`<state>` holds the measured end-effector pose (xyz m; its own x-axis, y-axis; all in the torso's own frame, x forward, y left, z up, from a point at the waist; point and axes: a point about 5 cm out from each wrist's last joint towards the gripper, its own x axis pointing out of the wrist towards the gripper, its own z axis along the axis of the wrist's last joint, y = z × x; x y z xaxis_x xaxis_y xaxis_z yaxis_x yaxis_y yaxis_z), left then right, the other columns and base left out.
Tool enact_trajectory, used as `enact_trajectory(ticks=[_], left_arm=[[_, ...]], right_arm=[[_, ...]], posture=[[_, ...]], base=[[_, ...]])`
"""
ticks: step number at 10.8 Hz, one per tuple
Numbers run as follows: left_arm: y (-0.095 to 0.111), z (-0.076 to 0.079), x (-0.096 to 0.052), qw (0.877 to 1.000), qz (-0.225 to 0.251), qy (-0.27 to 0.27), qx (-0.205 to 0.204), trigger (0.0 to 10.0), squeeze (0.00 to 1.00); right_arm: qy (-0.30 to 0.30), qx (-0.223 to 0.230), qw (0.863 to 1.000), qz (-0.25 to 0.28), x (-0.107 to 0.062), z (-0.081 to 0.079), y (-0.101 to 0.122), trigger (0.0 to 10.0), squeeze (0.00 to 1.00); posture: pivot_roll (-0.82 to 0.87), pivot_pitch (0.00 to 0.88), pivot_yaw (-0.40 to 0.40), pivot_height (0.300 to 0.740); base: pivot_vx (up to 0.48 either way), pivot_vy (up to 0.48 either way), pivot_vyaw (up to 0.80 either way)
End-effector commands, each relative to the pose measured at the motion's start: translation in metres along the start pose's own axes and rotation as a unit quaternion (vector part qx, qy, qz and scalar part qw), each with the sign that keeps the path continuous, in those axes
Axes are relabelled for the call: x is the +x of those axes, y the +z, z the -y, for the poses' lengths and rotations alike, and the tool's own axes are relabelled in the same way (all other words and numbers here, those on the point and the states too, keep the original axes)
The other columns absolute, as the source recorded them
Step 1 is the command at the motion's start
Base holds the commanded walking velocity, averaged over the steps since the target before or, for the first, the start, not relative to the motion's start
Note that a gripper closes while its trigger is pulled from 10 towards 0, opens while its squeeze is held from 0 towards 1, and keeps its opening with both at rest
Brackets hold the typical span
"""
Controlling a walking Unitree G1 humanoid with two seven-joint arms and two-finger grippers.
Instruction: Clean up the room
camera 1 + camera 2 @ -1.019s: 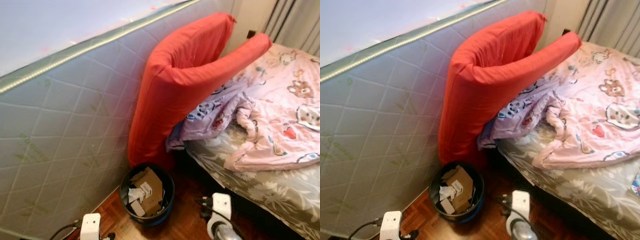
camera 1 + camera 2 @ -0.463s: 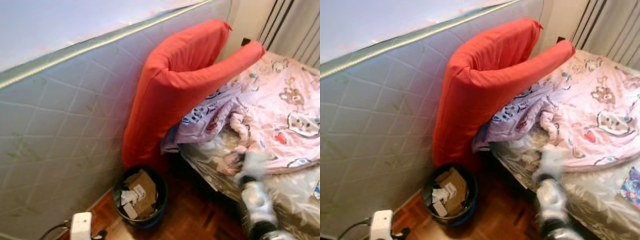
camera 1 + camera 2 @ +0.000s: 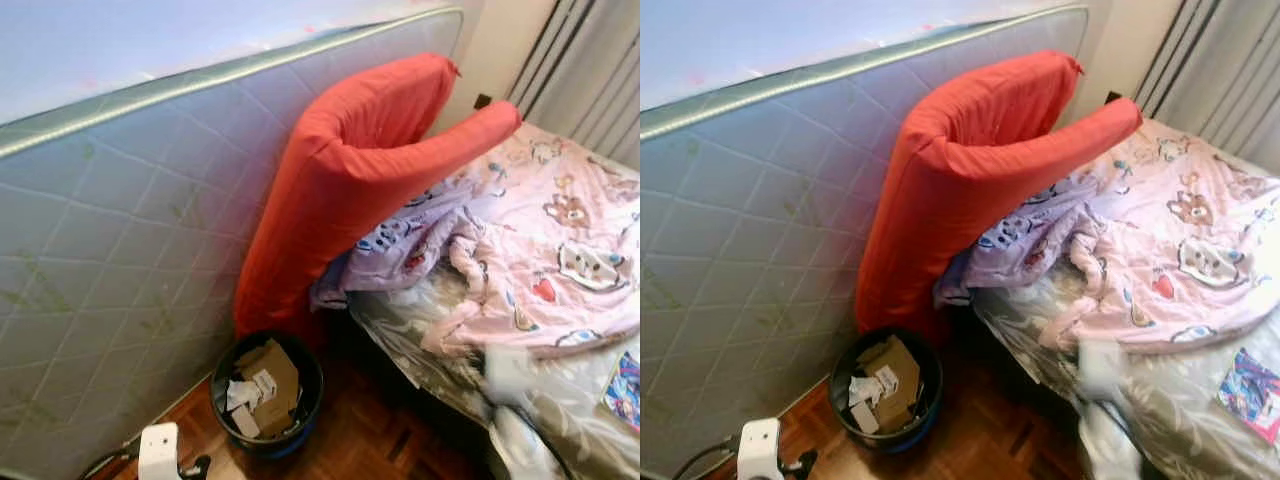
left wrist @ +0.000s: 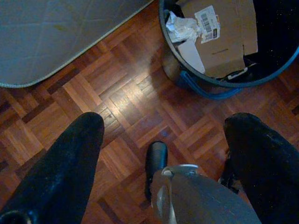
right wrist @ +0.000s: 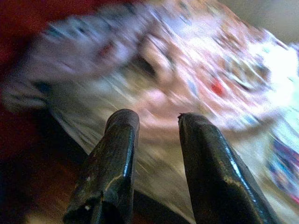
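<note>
Tidying looks barely begun. Pink blanket lies crumpled across the bed, bunched toward its near edge. Red cushion is folded between the upright mattress and the bed's head corner. Bin on the wood floor, near the bed's foot corner, holds cardboard and paper.

Right gripper points at the blanket; fingers a little apart, holding nothing. Left gripper hangs above the floor beside the bin, fingers wide apart, empty.

Right wrist view is motion-blurred. Booklet is cut off at the frame edge.
</note>
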<state>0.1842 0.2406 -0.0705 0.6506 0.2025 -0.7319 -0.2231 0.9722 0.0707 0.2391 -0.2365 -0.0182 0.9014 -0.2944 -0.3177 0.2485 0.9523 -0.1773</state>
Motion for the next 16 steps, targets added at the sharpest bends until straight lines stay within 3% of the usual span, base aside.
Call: enact_trajectory(ticks=[1, 3, 4, 5, 6, 8, 10, 11, 12, 14, 15, 16], left_arm=[[-0.003, 0.0, -0.001, 1.0, -0.001, 0.003, -0.001, 10.0, 0.0], [-0.003, -0.007, -0.002, 1.0, 0.002, 0.007, 0.009, 10.0, 0.0], [0.001, -0.009, -0.001, 1.0, 0.01, 0.005, 0.012, 10.0, 0.0], [0.012, -0.015, 0.0, 0.999, 0.026, 0.003, 0.023, 10.0, 0.0], [0.019, -0.018, 0.001, 0.999, 0.034, 0.0, 0.041, 10.0, 0.0], [0.026, -0.016, 0.003, 0.998, 0.041, -0.003, 0.05, 10.0, 0.0], [0.023, -0.019, 0.002, 0.998, 0.038, 0.0, 0.054, 10.0, 0.0], [0.021, -0.019, 0.001, 0.998, 0.037, 0.003, 0.05, 10.0, 0.0], [0.02, -0.019, 0.001, 0.998, 0.039, 0.003, 0.049, 10.0, 0.0], [0.02, -0.021, 0.0, 0.998, 0.044, 0.006, 0.046, 10.0, 0.0], [0.02, -0.022, 0.0, 0.998, 0.045, 0.01, 0.041, 10.0, 0.0], [0.02, -0.022, 0.0, 0.998, 0.045, 0.011, 0.04, 10.0, 0.0]], right_arm=[[-0.028, 0.018, 0.999, -0.022, -0.004, 0.017, -0.009, 10.0, 0.0], [-0.008, 0.021, 0.994, -0.11, -0.028, 0.035, -0.049, 10.0, 0.0], [-0.036, 0.038, 0.988, -0.142, -0.034, 0.04, -0.059, 10.0, 0.0], [-0.077, 0.087, 0.983, -0.145, -0.035, 0.039, -0.06, 10.0, 0.0], [-0.087, 0.121, 0.982, -0.112, -0.026, 0.034, -0.048, 10.0, 0.0], [-0.03, 0.096, 0.993, -0.058, -0.008, 0.016, -0.021, 10.0, 0.0], [-0.003, 0.064, 0.995, 0.08, 0.009, -0.007, 0.032, 10.0, 0.0], [-0.006, 0.092, 0.989, 0.117, 0.009, -0.008, 0.045, 10.0, 0.0], [0.0, 0.089, 0.987, 0.132, -0.001, -0.008, 0.046, 10.0, 0.0], [0.012, 0.056, 0.995, 0.076, -0.028, -0.004, 0.013, 10.0, 0.0], [0.0, 0.032, 0.999, -0.011, -0.036, 0.009, -0.026, 10.0, 0.0], [0.008, 0.022, 0.999, -0.029, -0.034, 0.01, -0.032, 10.0, 0.0]], posture=[[0.17, 0.038, -0.162, 0.74], [0.17, 0.053, -0.145, 0.74], [0.18, 0.059, -0.098, 0.74], [0.17, 0.054, -0.042, 0.74], [0.15, 0.058, -0.021, 0.74], [0.14, 0.071, 0.0, 0.74], [0.14, 0.095, -0.006, 0.74], [0.16, 0.11, -0.016, 0.74], [0.17, 0.135, -0.021, 0.74], [0.17, 0.164, -0.037, 0.74], [0.18, 0.167, -0.037, 0.74], [0.18, 0.165, -0.029, 0.74]], base=[[0.0, 0.0, 0.0], [0.0, 0.0, 0.0], [0.0, 0.0, 0.0], [0.0, 0.0, 0.0], [0.0, 0.0, 0.0], [0.0, 0.0, 0.0], [0.0, 0.0, 0.0], [0.0, 0.0, 0.0], [0.0, 0.0, 0.0], [0.0, 0.0, 0.0], [0.0, 0.0, 0.0], [0.0, 0.0, 0.0]])
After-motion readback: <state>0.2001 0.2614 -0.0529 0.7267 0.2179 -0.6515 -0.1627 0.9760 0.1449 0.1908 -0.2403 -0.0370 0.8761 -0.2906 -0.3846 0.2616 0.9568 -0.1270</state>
